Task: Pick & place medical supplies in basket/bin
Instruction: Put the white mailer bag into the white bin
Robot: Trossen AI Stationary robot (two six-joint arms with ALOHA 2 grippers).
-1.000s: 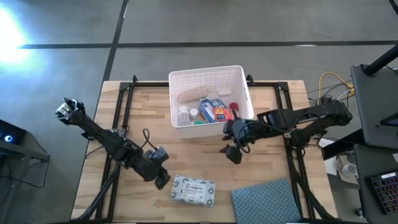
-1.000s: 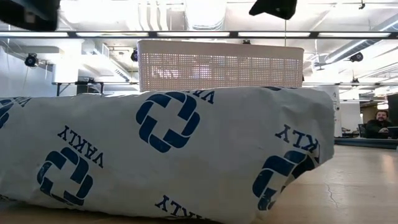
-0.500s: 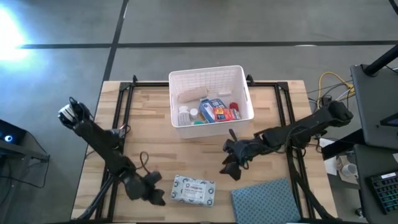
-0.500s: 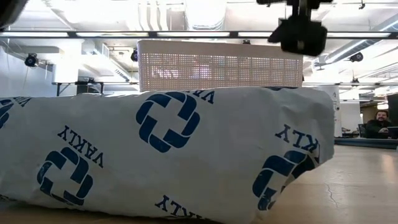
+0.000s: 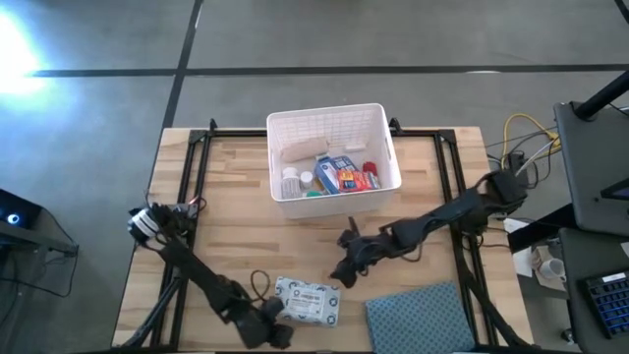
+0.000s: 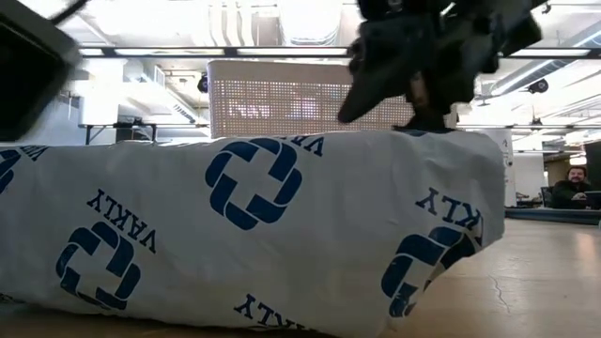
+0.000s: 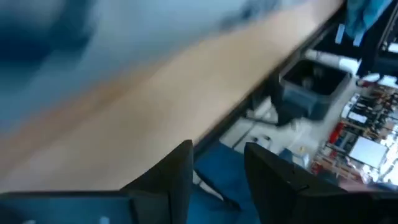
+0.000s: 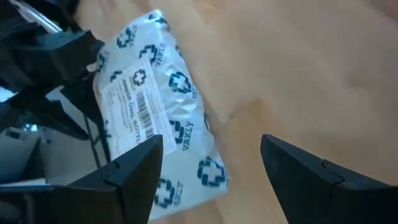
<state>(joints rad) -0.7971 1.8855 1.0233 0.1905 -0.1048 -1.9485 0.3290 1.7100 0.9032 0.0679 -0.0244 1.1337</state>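
Both arms have swung toward the lower middle of the overhead frame since a second ago, closing on the one supply still out on the table. Your right gripper (image 5: 344, 268), earlier beside the basket's near wall, now sits just right of centre, its fingers spread wide and empty. In its own wrist view the white packet printed with blue crosses (image 8: 155, 106) lies ahead between the two dark fingers (image 8: 134, 171), not yet touched. That looks like a lining-up for a grasp.

Your left gripper (image 5: 267, 329) has slid down to the bottom edge of the overhead frame, at the packet's left end. Its fingers (image 7: 168, 174) show a narrow gap with nothing between them, and I cannot tell whether it touches the packet; it seems placed to brace or nudge it.

The packet rests flat on the wooden table (image 5: 226, 197) at lower centre. The white lattice basket (image 5: 334, 116) stands well apart at upper centre, already holding white pill bottles, a blue box and red items. A blue-grey cloth (image 5: 413, 315) lies at lower right, just beside the packet.
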